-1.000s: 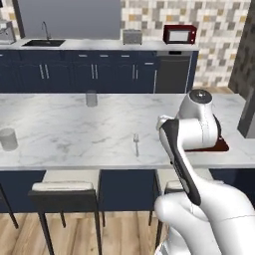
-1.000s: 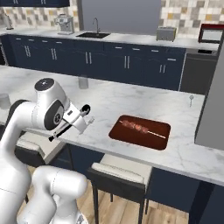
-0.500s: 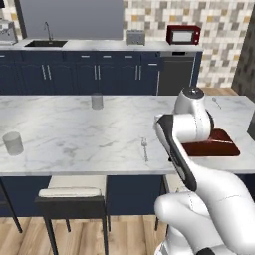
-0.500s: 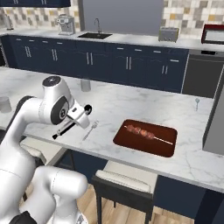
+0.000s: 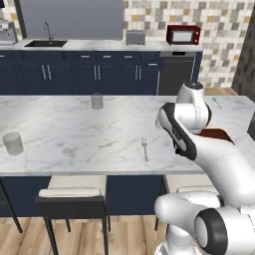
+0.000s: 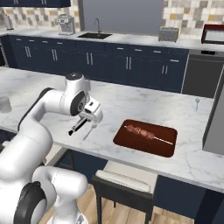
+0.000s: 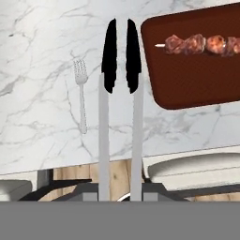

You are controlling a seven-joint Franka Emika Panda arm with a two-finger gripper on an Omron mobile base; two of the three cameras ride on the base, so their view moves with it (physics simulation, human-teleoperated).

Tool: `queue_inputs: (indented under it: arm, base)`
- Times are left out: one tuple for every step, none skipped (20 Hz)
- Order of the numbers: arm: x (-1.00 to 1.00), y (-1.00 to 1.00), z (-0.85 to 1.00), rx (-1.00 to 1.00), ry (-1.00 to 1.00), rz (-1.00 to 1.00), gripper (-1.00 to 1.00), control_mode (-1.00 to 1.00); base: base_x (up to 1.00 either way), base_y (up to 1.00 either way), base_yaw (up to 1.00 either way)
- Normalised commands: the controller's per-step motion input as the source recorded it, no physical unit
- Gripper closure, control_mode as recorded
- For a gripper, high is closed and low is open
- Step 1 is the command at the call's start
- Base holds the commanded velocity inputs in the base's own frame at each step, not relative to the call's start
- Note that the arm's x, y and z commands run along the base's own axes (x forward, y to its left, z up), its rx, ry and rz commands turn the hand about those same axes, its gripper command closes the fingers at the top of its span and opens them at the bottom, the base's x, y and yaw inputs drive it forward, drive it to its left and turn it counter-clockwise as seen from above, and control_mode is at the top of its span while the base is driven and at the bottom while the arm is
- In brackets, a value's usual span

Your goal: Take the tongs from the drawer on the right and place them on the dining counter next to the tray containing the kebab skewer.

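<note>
**Tongs over the counter edge, not yet set down**

Held in the gripper (image 6: 82, 124), closed on the handle end of the tongs (image 7: 121, 84); in the hand view the two arms run straight away from the hand, silver shafts ending in black tips. Carried above the near edge of the dining counter (image 6: 131, 103), between the fork (image 7: 81, 93) and the tray (image 7: 197, 61) with its kebab skewer (image 7: 199, 44).

Risks, as judged from here:
- Release too near the edge: much of the shafts seems to hang over the stool side rather than over marble, so likely to tip off onto the floor.
- Lowering too far toward the tray: tips just beside its rim, so could knock or ride up onto it.
- Drifting the other way: fork close on that side, easily nudged.

Long axis crosswise to the counter, roughly parallel to the fork, tips pointing toward the far side and handle end back toward the stools.
</note>
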Motion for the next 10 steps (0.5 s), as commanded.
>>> queue_inputs:
  arm:
    - [0.00,-0.17,0.00,0.00,0.00,0.08,1.00,-1.00]
    - [0.00,0.00,0.00,0.00,0.00,0.00,1.00,-1.00]
    - [0.00,0.00,0.00,0.00,0.00,0.00,1.00,-1.00]
    - [0.04,0.00,-0.09,0.00,0.00,0.00,1.00,-1.00]
    - [0.15,0.00,-0.46,-0.03,0.00,0.02,1.00,-1.00]
    - [0.14,0.00,-0.51,-0.05,0.00,0.04,1.00,-1.00]
    - [0.12,0.00,-0.46,-0.03,0.00,0.06,1.00,-1.00]
    - [0.09,0.00,-0.43,-0.02,0.00,0.07,1.00,-1.00]
    - [0.04,0.00,-0.36,-0.03,0.00,0.07,1.00,-1.00]
    - [0.04,0.00,-0.35,-0.03,0.00,0.06,1.00,-1.00]
  base:
    - [0.00,0.00,0.00]
    - [0.00,0.00,0.00]
    - [0.00,0.00,0.00]
    - [0.00,0.00,0.00]
    - [0.00,0.00,0.00]
    - [0.00,0.00,0.00]
    - [0.00,0.00,0.00]
    - [0.00,0.00,0.00]
    - [0.00,0.00,0.00]
    - [0.00,0.00,0.00]
